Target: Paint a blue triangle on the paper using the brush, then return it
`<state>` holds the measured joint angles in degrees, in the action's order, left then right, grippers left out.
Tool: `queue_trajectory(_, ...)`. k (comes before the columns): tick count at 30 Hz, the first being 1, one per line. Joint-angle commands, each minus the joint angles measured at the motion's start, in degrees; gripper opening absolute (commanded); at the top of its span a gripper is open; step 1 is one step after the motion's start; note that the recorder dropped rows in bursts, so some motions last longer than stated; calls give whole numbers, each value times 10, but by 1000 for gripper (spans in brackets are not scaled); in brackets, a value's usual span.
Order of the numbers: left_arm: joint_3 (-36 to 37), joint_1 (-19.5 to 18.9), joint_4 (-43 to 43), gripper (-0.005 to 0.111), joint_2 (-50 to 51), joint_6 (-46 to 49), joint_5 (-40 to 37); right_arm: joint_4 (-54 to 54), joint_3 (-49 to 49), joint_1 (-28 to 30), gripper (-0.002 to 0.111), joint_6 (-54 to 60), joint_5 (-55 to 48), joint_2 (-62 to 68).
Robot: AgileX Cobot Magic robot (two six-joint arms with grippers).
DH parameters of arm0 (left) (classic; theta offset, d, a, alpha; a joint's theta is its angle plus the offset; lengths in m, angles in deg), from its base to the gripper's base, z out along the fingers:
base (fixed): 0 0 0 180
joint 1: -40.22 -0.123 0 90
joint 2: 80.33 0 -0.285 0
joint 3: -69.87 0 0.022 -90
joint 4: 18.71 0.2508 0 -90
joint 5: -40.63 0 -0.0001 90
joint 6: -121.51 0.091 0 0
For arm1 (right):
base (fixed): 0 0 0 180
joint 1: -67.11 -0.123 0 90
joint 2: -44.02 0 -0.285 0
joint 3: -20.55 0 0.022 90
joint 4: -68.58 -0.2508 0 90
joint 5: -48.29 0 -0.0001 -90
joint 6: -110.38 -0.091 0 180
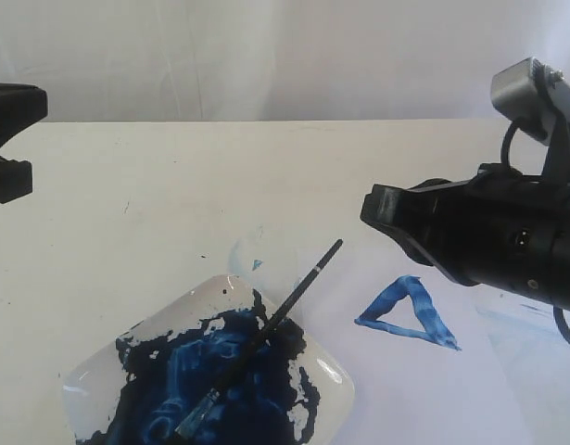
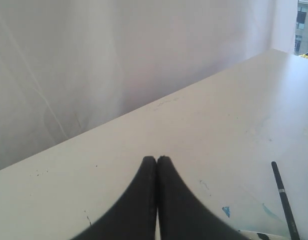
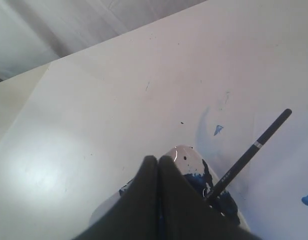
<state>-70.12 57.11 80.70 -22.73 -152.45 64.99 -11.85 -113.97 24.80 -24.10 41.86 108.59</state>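
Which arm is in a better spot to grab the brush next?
Probably the right. The right end effector hovers near the handle end of the brush, which lies across the paint dish. The left end effector sits far off to the side.

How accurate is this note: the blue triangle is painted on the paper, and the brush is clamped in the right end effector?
One thing is wrong. The brush lies free in the paint dish, bristles in the blue paint, as the exterior view shows; the right end effector is shut on nothing. The blue triangle is indeed painted on the paper.
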Motion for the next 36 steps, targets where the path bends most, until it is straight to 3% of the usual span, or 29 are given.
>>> queue_trajectory(1,1,4,5,0,-4,0,3,6,5,1,0,8,2,-3)
queue_trajectory(14,1,4,5,0,-11,0,0,6,5,1,0,8,4,-3)
queue_trajectory(28,1,4,5,0,-219,0,0,6,5,1,0,8,3,-3)
queue_trajectory(36,1,2,5,0,-267,0,0,6,5,1,0,8,3,-3)
